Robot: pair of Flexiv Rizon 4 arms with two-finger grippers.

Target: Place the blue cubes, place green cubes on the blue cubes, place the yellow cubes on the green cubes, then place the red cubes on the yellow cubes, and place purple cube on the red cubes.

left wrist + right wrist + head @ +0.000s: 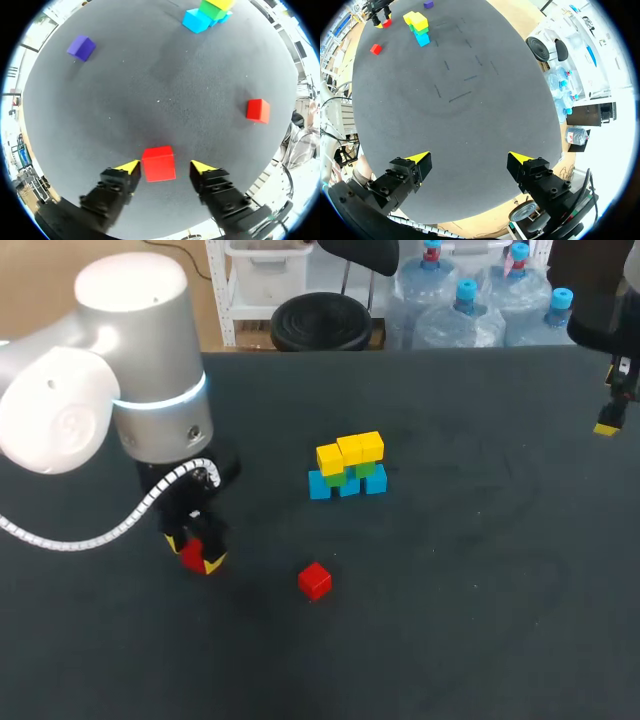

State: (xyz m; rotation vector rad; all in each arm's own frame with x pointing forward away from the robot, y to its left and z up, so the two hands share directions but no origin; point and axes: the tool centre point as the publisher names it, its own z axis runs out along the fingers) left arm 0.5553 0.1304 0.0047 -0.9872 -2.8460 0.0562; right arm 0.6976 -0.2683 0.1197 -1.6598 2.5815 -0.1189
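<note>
- my left fingers (165, 165) stand open around a red cube (158, 161) at the near left of the surface (480, 590). one yellow tip is against the cube's side, and a gap shows at the other.
- my right fingers (606, 426) hang at the far right edge, spread wide with nothing between them.
- the stack (347, 468) sits mid-surface: blue cubes (348, 486) at the bottom, green cubes (365, 471) on them, and yellow cubes (350, 450) on top.
- a second red cube (314, 580) lies loose, nearer than the stack and a little to its left.
- the purple cube (81, 47) shows only in the wrist views, well apart from the stack.
- i judge the red layer is the step in hand, and this is its first pick, not yet gripped.
- next i'd need to close evenly so the cube doesn't skid toward the open side. then lift clear, carry it right and far to the stack, and set it squarely on a yellow cube without nudging the layers below.
</note>
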